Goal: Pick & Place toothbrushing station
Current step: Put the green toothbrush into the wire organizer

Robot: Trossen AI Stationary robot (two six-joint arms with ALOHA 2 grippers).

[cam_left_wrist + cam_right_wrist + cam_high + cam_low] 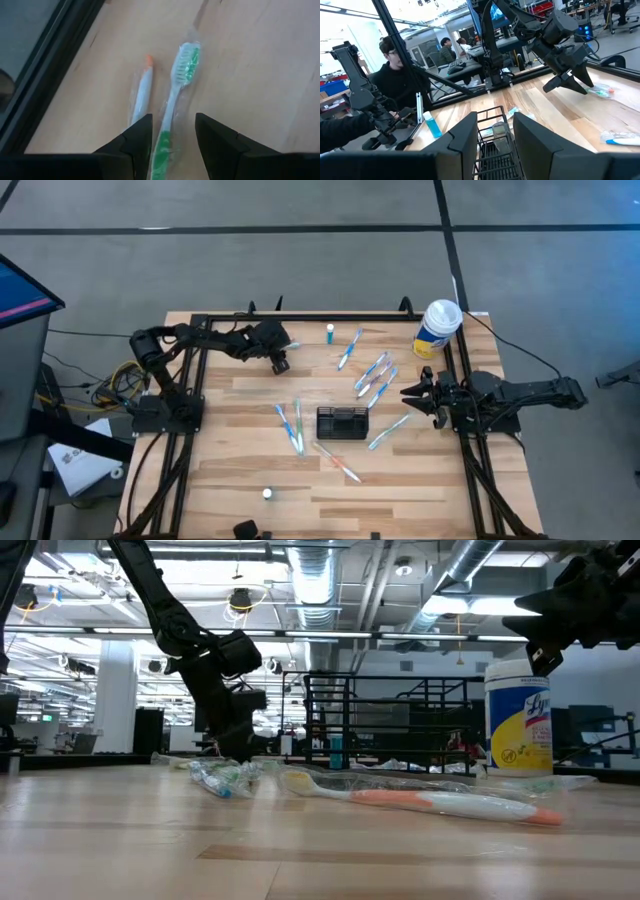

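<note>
Near the middle of the wooden tabletop (400, 490) sits the toothbrushing station (342, 423), a small black slotted box, upright and not touched by either arm. Wrapped toothbrushes lie scattered all around it. The left hand (279, 362) is over by the far-left part of the tabletop, well apart from the station, fingers spread with nothing pinched between them; its wrist camera looks down on a green toothbrush (176, 100) lined up with the gap and an orange-tipped one (142, 92) just beside it. The right hand (415, 393) hovers off to the right of the station, fingers also spread and empty, pointing toward it. A white-and-yellow wipes canister (438, 328) stands at the far-right corner.
</note>
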